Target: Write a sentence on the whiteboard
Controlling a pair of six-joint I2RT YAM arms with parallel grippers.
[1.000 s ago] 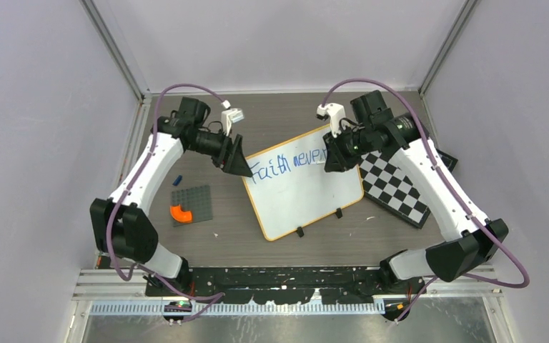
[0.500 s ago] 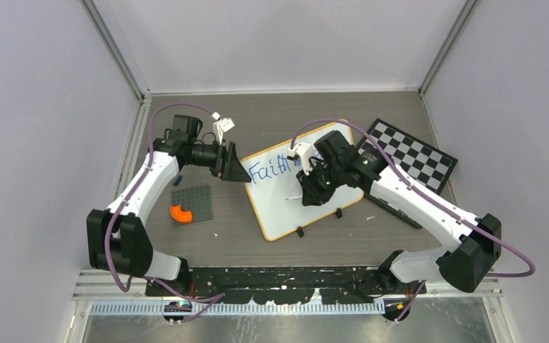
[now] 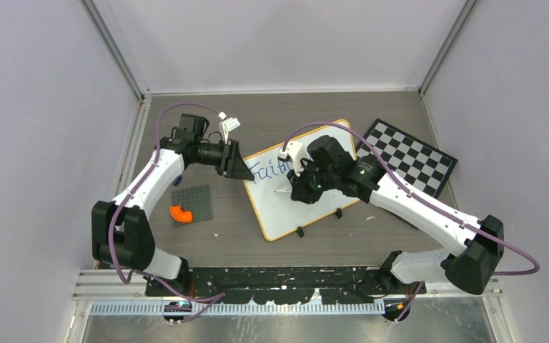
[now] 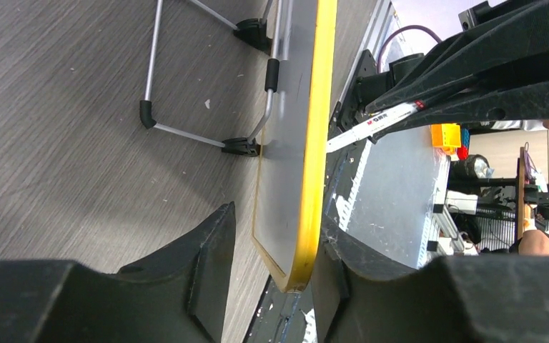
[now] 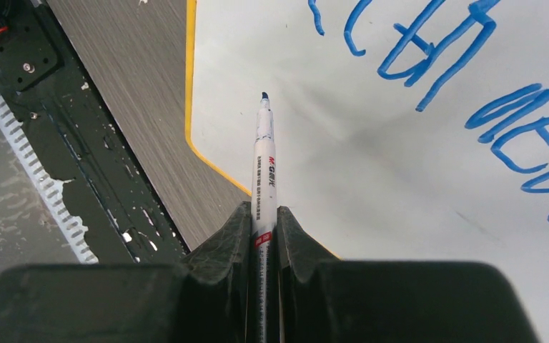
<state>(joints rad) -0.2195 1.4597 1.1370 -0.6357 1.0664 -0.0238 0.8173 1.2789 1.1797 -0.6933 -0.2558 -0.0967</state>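
Note:
The whiteboard [image 3: 307, 207], white with a yellow frame, stands tilted mid-table with blue writing [image 3: 268, 170] along its top. My left gripper [image 3: 241, 170] straddles its upper left corner. In the left wrist view the yellow edge [image 4: 314, 143] lies between the jaws of that gripper [image 4: 275, 236]. One finger touches the frame and the other stands a little off the board's back. My right gripper [image 3: 297, 191] is shut on a white marker [image 5: 265, 164]. The marker's blue tip points at the blank board [image 5: 400, 179] below the writing [image 5: 429, 57].
A black-and-white checkered board [image 3: 414, 161] lies right of the whiteboard. A grey baseplate [image 3: 192, 204] with an orange piece [image 3: 181, 213] lies left of it. The whiteboard's wire stand [image 4: 186, 132] rests on the wood table behind it. Grey walls enclose the table.
My right arm has carried the marker from the board's upper right down and left to below the first word. My left jaws have narrowed around the board's corner.

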